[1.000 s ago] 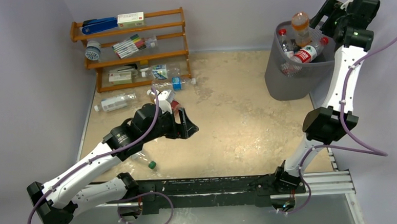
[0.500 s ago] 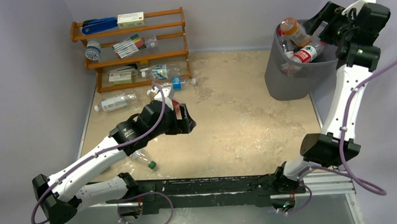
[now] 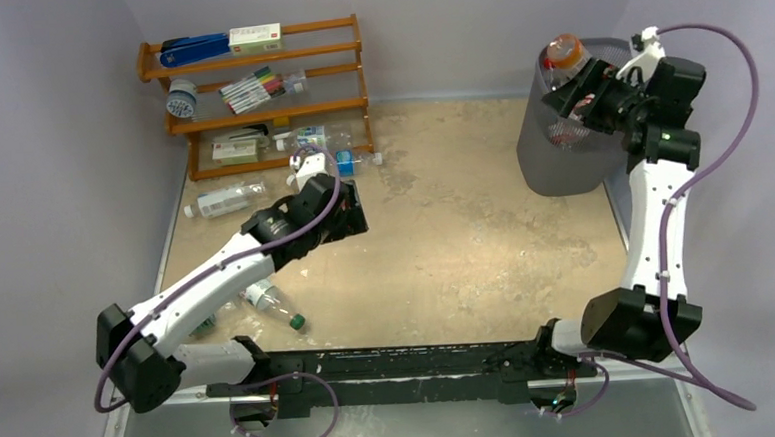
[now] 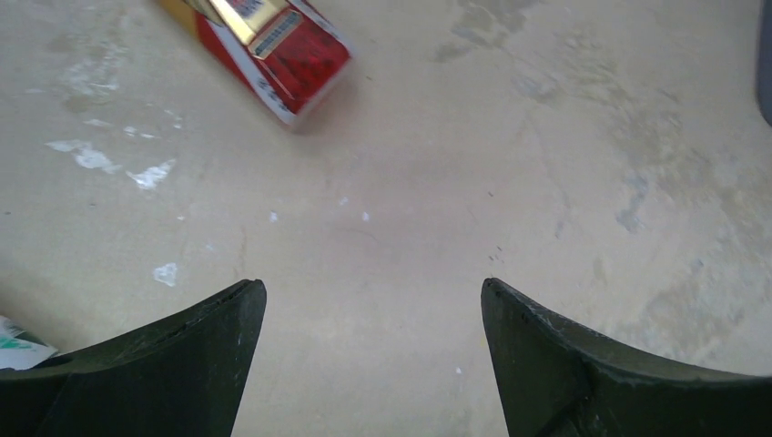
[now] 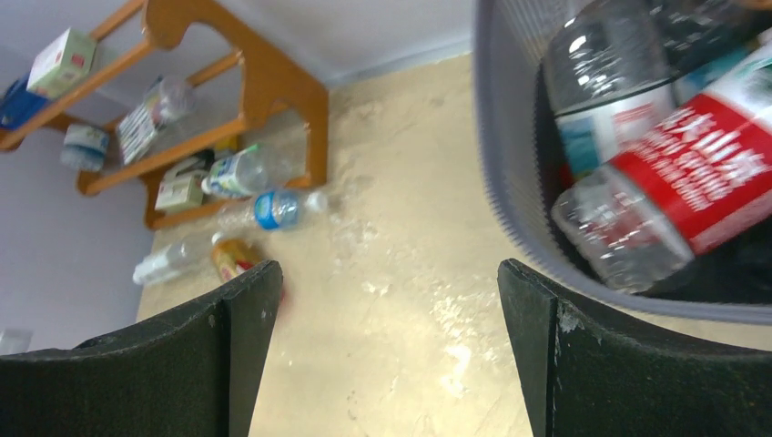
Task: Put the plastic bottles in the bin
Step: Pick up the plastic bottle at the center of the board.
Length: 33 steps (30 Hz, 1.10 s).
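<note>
The bin (image 3: 559, 159), dark grey mesh, stands at the far right. An orange-filled bottle (image 3: 563, 53) sits at its top by the far rim. My right gripper (image 3: 569, 97) hangs open and empty over the bin's left rim (image 5: 510, 182), beside a red-labelled bottle (image 5: 692, 182) and a clear bottle (image 5: 596, 82) inside. My left gripper (image 3: 355, 210) is open and empty low over the floor. A red-and-yellow labelled bottle (image 4: 273, 41) lies just beyond it. Loose bottles lie on the floor: a clear one (image 3: 224, 200), a blue-labelled one (image 3: 346, 163) and a green-capped one (image 3: 273, 305).
The brown wooden shelf rack (image 3: 257, 90) stands at the far left with markers (image 3: 252, 88), small boxes, a blue stapler (image 3: 192, 50) and a bottle (image 3: 309, 139) on its lowest shelf. Walls close in on the left, the back and the right.
The orange-filled bottle has tipped from upright and moved left on top of the bin. My right gripper has swung left and lower over the bin. My left gripper has moved farther away, towards the shelf rack.
</note>
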Each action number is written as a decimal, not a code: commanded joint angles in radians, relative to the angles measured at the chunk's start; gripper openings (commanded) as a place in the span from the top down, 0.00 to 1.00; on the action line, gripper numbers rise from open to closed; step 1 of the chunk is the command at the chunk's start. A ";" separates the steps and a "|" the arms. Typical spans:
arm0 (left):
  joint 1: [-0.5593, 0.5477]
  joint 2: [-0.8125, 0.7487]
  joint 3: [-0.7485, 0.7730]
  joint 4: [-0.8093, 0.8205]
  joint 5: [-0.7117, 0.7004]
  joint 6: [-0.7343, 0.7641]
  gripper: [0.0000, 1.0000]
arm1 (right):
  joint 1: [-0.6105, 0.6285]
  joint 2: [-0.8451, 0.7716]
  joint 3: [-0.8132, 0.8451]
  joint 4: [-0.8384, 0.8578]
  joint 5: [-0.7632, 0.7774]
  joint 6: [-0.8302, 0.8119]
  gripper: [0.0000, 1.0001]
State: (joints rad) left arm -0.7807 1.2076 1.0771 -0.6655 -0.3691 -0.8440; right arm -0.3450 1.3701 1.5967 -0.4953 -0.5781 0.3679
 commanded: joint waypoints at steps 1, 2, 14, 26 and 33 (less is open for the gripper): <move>0.104 0.079 0.071 -0.024 -0.076 -0.058 0.12 | 0.070 -0.083 -0.041 0.051 -0.045 0.009 0.09; 0.122 0.095 0.079 -0.015 -0.077 -0.069 0.12 | 0.089 -0.093 -0.054 0.052 -0.041 0.010 0.09; 0.244 0.372 0.223 0.039 -0.047 -0.231 0.08 | 0.152 -0.194 -0.162 0.017 -0.031 -0.010 0.09; 0.295 0.560 0.283 0.043 -0.070 -0.300 0.09 | 0.155 -0.261 -0.263 0.009 -0.055 -0.026 0.09; 0.304 0.642 0.313 0.050 -0.080 -0.300 0.09 | 0.158 -0.285 -0.300 0.014 -0.064 -0.027 0.09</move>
State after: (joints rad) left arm -0.4873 1.8248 1.3457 -0.6418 -0.4202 -1.1252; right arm -0.1959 1.1198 1.3125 -0.5003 -0.6029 0.3557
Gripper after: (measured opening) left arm 0.912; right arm 0.910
